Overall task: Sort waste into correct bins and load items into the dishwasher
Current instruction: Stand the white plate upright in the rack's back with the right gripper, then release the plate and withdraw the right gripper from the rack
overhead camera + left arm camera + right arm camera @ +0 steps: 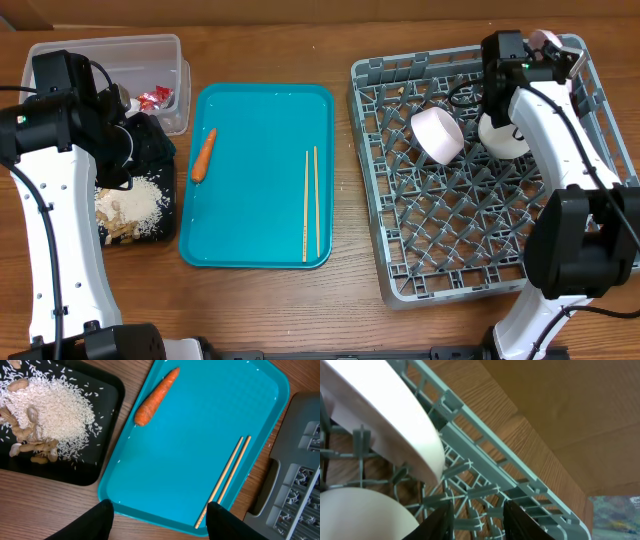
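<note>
**Both arms have nothing in them**

The left end effector (159, 522) is wide open and empty, near the left edge of the teal tray (200, 425). The carrot (156, 397) and the two chopsticks (225, 480) lie well apart on that tray. The black tray (111, 395) beside it holds rice (55, 405) and shells (35, 447). The right end effector (477, 522) is open a little and empty. It hangs just above the grey rack (480, 445), near a white dish (395, 415). Everything sits on the wooden counter (350, 290).
</note>
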Motion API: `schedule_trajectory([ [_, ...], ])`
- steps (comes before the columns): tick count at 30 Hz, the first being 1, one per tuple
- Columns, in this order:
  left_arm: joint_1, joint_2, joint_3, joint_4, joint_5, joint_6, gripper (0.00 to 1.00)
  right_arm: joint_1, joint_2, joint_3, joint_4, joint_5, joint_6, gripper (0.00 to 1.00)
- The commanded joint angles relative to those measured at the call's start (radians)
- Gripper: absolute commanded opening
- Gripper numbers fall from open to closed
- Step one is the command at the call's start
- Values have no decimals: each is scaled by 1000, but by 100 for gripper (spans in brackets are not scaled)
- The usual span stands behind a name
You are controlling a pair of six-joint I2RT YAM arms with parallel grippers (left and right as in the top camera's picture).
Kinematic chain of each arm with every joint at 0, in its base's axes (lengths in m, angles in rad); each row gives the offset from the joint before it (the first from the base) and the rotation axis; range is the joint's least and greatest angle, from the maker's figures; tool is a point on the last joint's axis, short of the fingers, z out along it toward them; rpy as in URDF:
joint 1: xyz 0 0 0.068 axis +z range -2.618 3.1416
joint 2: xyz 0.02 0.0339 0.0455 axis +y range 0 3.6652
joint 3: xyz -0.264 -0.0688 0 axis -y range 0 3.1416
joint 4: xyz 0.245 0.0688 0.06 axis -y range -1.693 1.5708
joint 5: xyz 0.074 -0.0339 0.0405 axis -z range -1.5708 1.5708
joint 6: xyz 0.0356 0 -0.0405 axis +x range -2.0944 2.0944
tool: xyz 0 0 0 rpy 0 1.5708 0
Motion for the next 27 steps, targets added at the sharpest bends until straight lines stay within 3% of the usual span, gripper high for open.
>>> schedule_trajectory([
  [1, -7, 3, -7, 0, -2, 23, 62, -2, -49, 2, -3, -83, 5, 36],
  [5, -7, 3, -7, 0, -2, 23, 65, -2, -159, 16, 0, -287, -21, 37],
  [6, -7, 3, -7, 0, -2, 23, 65, 0, -199, 23, 1, -432, -94, 37],
  [8, -7, 3, -7, -4, -2, 23, 66, 18, -279, 25, -5, -911, -350, 36],
  [12, -7, 3, -7, -7, -2, 22, 66, 57, -298, 25, -70, -1205, -393, 36],
  [15, -7, 3, -7, -6, -2, 22, 66, 154, -293, -24, -121, -1326, -410, 36],
  [27, -7, 3, -7, -11, -2, 22, 66, 420, -268, -226, -55, -1360, -420, 36],
])
